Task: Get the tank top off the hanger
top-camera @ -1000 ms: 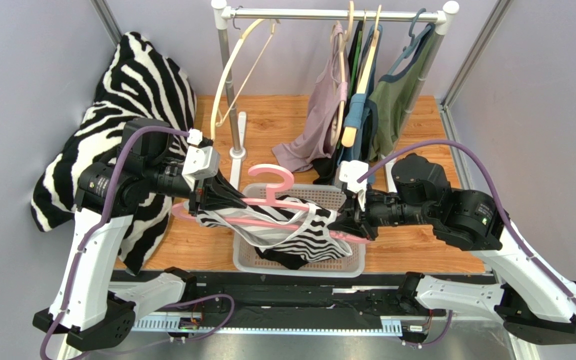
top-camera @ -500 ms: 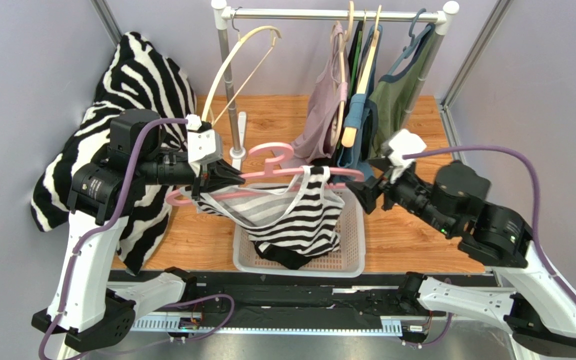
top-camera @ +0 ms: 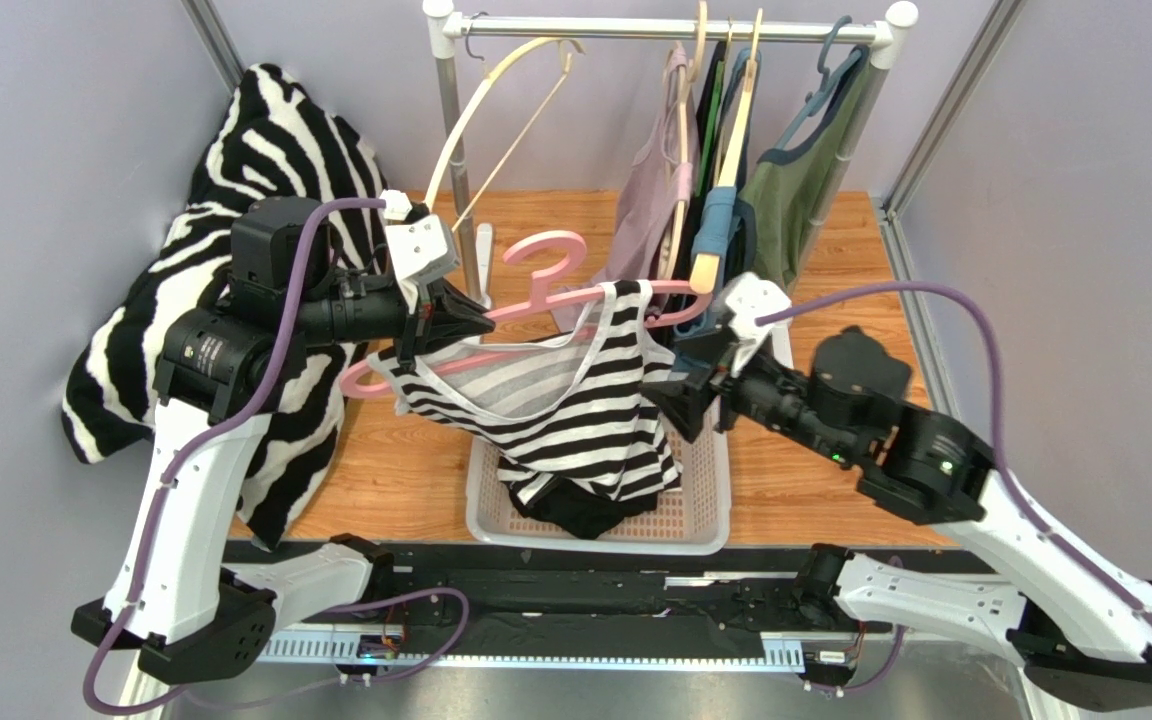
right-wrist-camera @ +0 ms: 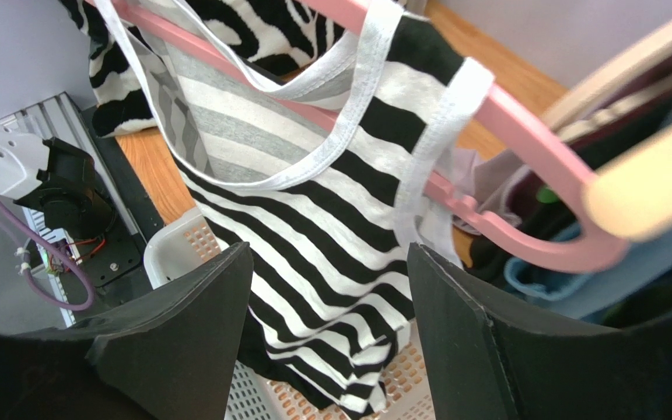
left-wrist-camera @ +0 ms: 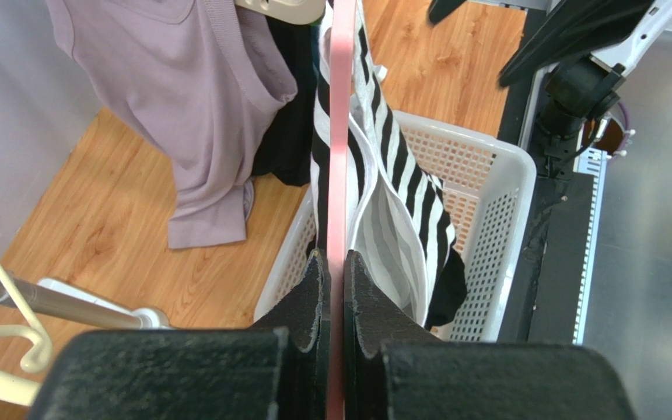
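Left wrist view shows the left gripper [left-wrist-camera: 335, 262] clamped tight on the pink hanger [left-wrist-camera: 342, 131], with the striped tank top [left-wrist-camera: 392, 210] draped from it above the white basket [left-wrist-camera: 497, 175]. The right wrist view adds the right gripper [right-wrist-camera: 327, 255], spread wide and empty, the striped cloth just ahead of it.

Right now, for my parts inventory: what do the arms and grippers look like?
The left arm and right arm: white shells, black joints, a purple cable along each. The left gripper and right gripper: black wedge fingers, white camera box at the wrist.
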You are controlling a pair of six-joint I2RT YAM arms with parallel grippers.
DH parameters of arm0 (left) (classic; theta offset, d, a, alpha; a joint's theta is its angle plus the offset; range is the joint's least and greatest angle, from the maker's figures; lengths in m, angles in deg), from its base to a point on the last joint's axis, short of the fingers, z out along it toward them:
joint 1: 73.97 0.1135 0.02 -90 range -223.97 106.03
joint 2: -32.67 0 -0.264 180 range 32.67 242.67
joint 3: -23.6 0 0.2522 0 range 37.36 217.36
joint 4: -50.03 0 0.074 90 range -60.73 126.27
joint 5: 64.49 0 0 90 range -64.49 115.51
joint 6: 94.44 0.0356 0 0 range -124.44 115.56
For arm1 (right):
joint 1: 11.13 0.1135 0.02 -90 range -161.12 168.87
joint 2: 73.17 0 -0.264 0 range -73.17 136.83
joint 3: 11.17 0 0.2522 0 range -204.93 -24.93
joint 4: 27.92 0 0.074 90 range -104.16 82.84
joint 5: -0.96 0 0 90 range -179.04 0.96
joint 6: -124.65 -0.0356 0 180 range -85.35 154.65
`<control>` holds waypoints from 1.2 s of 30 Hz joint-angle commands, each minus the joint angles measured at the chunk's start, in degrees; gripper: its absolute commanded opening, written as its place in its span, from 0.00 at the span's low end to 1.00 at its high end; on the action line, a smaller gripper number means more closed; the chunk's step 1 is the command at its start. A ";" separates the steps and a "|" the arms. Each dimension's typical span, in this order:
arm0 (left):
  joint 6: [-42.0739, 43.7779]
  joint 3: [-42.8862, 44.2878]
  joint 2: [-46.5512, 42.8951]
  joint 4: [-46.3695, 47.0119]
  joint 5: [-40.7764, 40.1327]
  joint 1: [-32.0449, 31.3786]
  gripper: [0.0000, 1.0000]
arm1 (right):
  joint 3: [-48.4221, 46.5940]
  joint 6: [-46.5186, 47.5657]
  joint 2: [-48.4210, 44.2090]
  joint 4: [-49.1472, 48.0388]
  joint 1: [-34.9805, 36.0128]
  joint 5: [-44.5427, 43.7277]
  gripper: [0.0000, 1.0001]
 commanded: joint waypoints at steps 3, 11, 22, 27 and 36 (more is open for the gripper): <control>0.29 0.54 -2.24 1.17 6.19 0.02 0.00 | 1.81 -4.31 3.62 -12.32 0.12 1.24 0.71; 3.20 -0.86 -4.08 -2.26 10.24 -0.06 0.00 | 3.22 -5.98 5.03 -16.46 0.11 1.05 0.66; 3.37 -1.74 -4.44 -2.35 10.59 0.02 0.00 | 3.48 -8.53 5.47 -16.03 0.11 3.44 0.12; 3.63 -2.27 -4.96 -2.35 9.63 0.02 0.00 | 2.87 -9.06 3.63 -13.13 0.11 3.26 0.00; 3.81 -2.54 -4.97 -2.44 8.31 0.02 0.00 | 1.82 -8.44 -4.90 -3.65 0.11 -5.17 0.00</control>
